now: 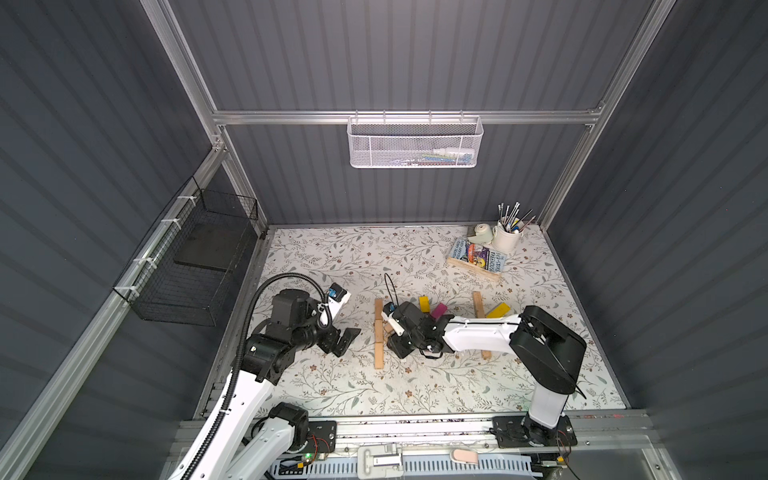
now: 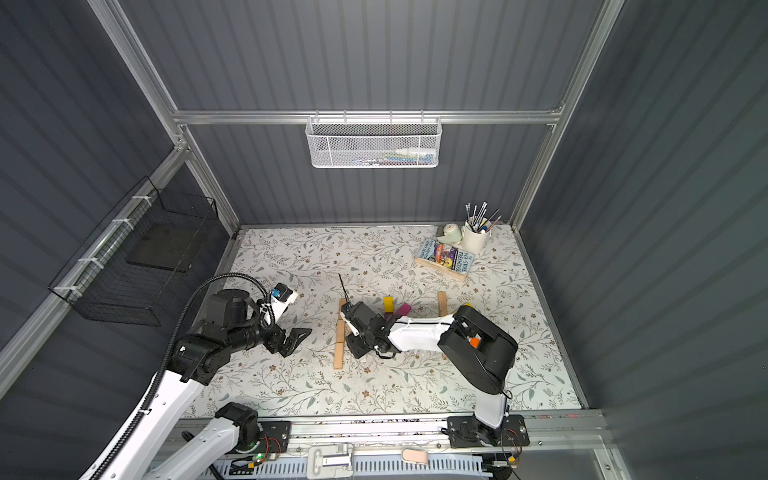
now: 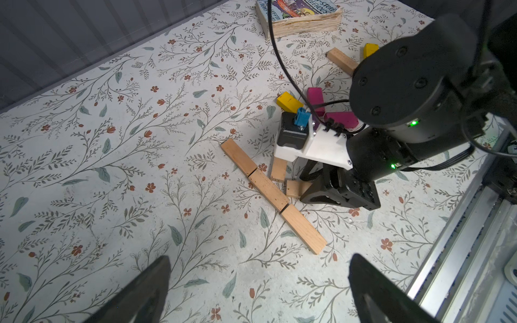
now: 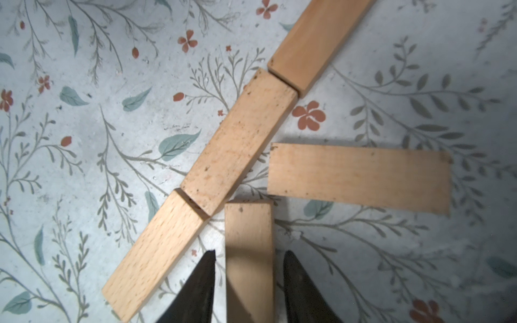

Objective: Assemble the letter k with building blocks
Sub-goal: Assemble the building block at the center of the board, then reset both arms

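**A:** Down low over the floral tabletop (image 1: 332,386), the right gripper (image 4: 247,253) has its jaws parted a touch, straddling a tan block (image 4: 248,223): slim gap either side, no pinch.

**B:** That block's end sits just beside the line of three tan blocks (image 4: 237,142) laid end to end. Another tan bar (image 4: 359,177) lies just beside it too, angled off.

**A:** The left gripper (image 3: 260,256) hovers spread wide, well apart from them.

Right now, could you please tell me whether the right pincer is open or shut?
Open: the right pincer straddles a tan block, and its fingertips stand clear of it, with a narrow gap on each side.
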Controlling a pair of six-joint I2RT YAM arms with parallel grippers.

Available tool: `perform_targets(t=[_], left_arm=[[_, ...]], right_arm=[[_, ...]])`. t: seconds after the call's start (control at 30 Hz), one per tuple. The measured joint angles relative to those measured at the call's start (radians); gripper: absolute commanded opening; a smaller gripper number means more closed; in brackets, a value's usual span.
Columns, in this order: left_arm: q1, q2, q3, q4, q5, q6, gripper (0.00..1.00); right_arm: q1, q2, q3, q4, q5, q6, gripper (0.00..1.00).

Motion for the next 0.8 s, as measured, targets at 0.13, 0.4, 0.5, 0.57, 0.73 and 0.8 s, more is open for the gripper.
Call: perform_targets(t=[0.13, 0.4, 0.5, 0.57, 0.73, 0.8], left_arm=[[0.0, 0.006, 0.0, 0.002, -0.015, -0.034, 1.0], [0.0, 0.011, -0.037, 0.163, -0.188, -0.308, 1.0], [0.0, 0.035, -0.101, 0.282, -0.295, -0.375, 1.0], [0.0, 0.069, -0.158, 0.376, -0.375, -0.4, 1.0], [0.0, 0.176, -0.278, 0.58, -0.544, -0.386, 1.0], [0.0, 0.23, -0.299, 0.648, -0.608, -0.358, 1.0]], right_arm=[[-0.007, -0.109, -0.029, 0.001, 0.011, 0.015, 0.52], [-0.125, -0.465, -0.172, 0.039, 0.134, 0.082, 0.87], [-0.231, -0.626, -0.259, 0.046, 0.232, 0.102, 0.99], [-0.322, -0.73, -0.317, 0.045, 0.299, 0.112, 0.99], [-0.559, -0.884, -0.434, 0.062, 0.426, 0.072, 0.99], [-0.676, -0.897, -0.476, 0.08, 0.441, 0.055, 0.99]])
